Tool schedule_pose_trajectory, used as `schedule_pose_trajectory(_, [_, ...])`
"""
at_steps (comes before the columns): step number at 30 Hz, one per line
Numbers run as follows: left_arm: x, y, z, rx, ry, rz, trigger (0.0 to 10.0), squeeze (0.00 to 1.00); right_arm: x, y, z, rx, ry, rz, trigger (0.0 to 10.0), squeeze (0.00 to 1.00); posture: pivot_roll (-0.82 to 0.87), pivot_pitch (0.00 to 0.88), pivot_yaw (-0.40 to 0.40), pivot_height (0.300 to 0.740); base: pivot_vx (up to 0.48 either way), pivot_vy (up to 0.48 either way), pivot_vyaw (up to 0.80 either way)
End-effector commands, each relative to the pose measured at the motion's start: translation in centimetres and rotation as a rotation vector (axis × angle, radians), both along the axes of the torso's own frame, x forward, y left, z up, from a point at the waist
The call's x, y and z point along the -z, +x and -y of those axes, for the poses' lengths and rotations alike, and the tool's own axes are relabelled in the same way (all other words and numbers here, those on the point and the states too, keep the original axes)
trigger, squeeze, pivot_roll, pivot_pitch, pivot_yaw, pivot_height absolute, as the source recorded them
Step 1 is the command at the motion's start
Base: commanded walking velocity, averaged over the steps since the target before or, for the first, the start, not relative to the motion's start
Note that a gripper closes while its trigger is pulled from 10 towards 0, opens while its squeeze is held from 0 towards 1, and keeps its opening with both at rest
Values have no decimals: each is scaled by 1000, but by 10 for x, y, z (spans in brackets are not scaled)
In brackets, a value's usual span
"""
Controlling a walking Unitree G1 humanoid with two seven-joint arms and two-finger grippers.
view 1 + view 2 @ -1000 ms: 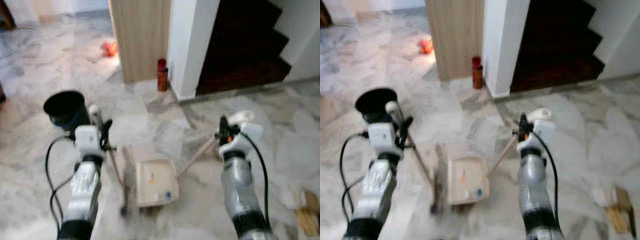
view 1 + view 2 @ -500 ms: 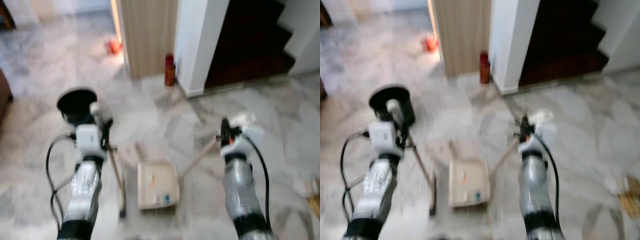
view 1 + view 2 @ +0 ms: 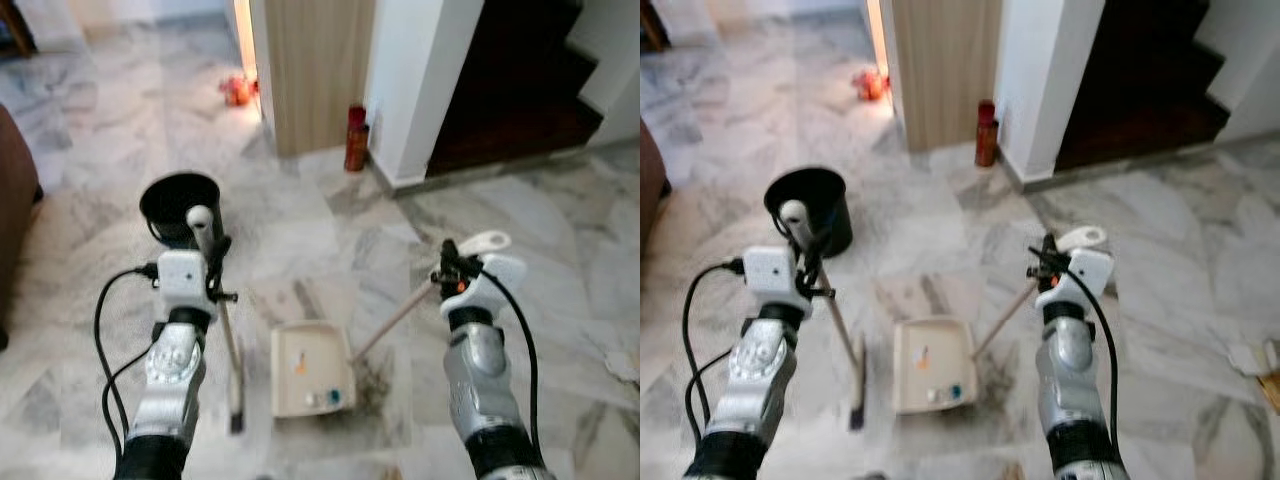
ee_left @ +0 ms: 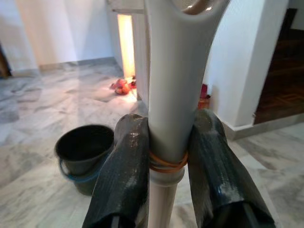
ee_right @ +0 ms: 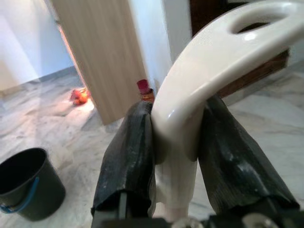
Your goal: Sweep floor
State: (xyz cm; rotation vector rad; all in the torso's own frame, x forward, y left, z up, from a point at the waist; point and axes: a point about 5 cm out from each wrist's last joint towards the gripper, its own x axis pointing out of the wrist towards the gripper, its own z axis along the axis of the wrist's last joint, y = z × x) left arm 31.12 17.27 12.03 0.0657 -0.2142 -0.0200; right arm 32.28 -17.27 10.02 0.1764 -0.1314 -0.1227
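Marble floor (image 3: 330, 250), grey-veined, carried every item recorded.

Left claw (image 4: 164, 156): both black fingers (image 4: 124, 175) pressed against the pale handle of the broom (image 3: 228, 350), just above an orange rubber band; clamped on it. The broom's shaft slanted down from the claw to a dark head resting on the floor, just left of the dustpan.

Right claw (image 5: 173, 142): fingers (image 5: 128, 156) closed around the looped white grip of the dustpan (image 3: 311, 368). Its long handle ran diagonally down from the claw to the cream pan, which lay flat on the floor between the two arms. Inside the pan sat small scraps, one orange (image 3: 299, 365) and one blue (image 3: 334, 397), with a few pale bits alongside.

Black bucket (image 3: 181, 208) with a blue bail stood on the floor beyond the left claw, upright and open-topped.

Red bottle (image 3: 355, 138) stood against the base of a wooden panel (image 3: 310, 70), beside a white pillar (image 3: 420, 80). Orange objects (image 3: 237, 90), blurred, lay further back on the floor. Dark stairs (image 3: 525, 80) rose behind the pillar.
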Motion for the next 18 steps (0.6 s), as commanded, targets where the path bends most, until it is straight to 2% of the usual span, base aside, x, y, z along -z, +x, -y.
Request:
schedule_pose_trajectory(1, [-3,1,4,19,-32,6,10000,0,-15,4,-1,-5,-16,65,10000,0,-23,101,-15,740,0,0,450])
schedule_pose_trajectory(12, [-5,2,6,33,-12,8,10000,0,-15,5,-2,-12,-11,66,10000,0,-20,103,-11,740,22,0,602])
schedule_pose_trajectory(18, [-5,2,4,30,-13,5,10000,0,-14,5,-3,-22,1,58,10000,0,-20,103,-8,740,297,0,0])
